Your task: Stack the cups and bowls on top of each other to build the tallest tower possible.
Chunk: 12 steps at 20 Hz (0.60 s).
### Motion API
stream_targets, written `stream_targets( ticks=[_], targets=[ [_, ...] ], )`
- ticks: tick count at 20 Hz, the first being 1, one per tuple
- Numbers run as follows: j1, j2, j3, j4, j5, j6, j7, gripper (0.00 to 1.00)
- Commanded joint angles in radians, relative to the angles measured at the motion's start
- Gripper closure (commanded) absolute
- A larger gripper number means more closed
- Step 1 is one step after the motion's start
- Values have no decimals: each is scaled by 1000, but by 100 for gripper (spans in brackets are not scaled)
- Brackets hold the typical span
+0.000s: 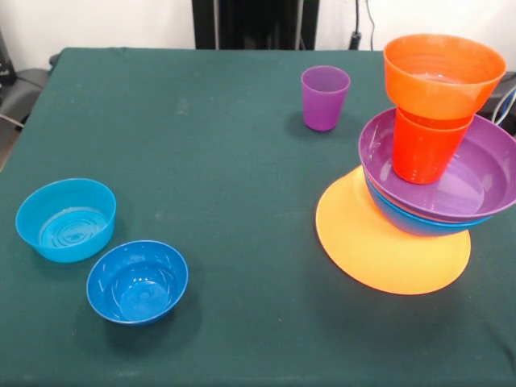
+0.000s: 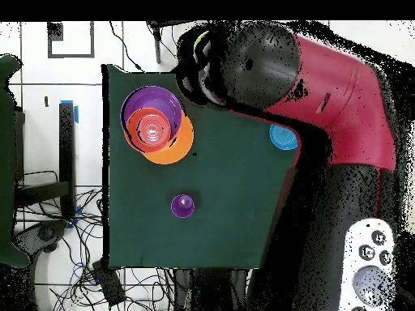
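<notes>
Tower point(image 1: 427, 161) stands at the table's point(image 1: 201, 145) edge: flat orange-yellow plate, blue and purple bowls, orange cup, small orange bowl topping it. Purple cup point(image 1: 325, 97) waits apart. Arm point(image 2: 324, 89) looms overhead; claw state, can't tell.

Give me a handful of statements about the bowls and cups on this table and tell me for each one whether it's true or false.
1. The purple cup stands alone on the table, apart from the tower. True.
2. The orange-yellow plate sits at the top of the tower. False: it is the bottom piece, flat on the table.
3. The small orange bowl rests on top of the orange cup. True.
4. The dark blue bowl is stacked inside the light blue bowl. False: they sit side by side on the table.
5. The orange cup stands in the large purple bowl. True.
6. The purple cup lies on its side. False: it stands upright, opening up.
</notes>
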Motion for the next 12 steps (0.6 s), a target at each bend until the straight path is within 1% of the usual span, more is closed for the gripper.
stream_targets(
  ticks=[1, 5, 12],
  targets=[
    [32, 64, 27, -118, -60, 134, 73, 100],
    [68, 94, 4, -182, -73, 159, 125, 100],
    [122, 148, -44, -225, -72, 120, 186, 100]
  ],
)
